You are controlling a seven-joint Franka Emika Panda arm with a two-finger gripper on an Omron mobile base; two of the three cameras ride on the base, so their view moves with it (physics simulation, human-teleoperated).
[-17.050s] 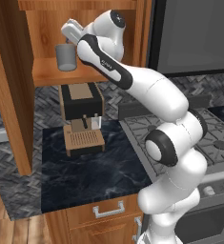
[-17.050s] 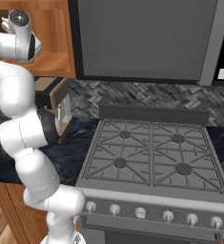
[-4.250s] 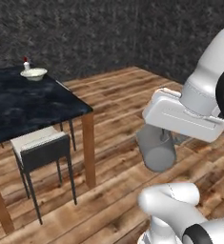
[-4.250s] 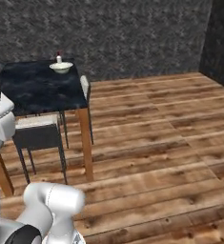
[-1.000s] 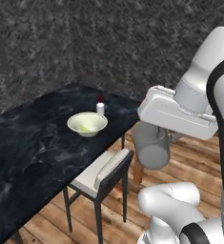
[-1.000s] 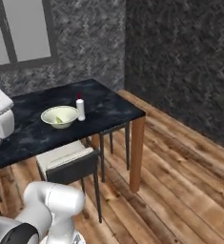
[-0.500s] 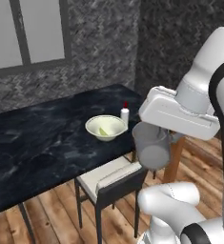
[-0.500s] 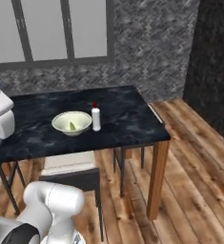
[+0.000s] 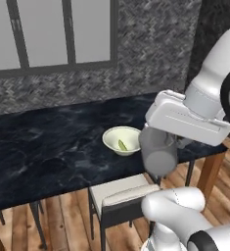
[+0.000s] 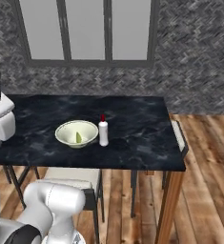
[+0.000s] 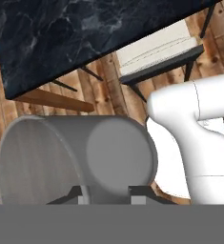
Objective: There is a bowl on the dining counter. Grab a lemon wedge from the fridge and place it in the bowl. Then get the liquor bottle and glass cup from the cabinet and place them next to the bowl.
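The hand (image 11: 105,195) is gripping the glass cup (image 9: 157,151), its two fingertips (image 11: 75,194) pressing the tumbler's grey wall from either side. In the left base view the cup is hanging below the arm's white wrist, off the near edge of the worktop (image 9: 48,147) and above a chair (image 9: 121,193) with a pale seat. The bowl (image 10: 77,133) is sitting on the dark marble, towards its near edge, and the lemon wedge (image 10: 78,137) is lying inside it. The liquor bottle (image 10: 103,131) is standing upright just right of the bowl, red cap up. Behind the worktop, windows (image 10: 87,29) are showing pale grey panes in a patterned grey wall.
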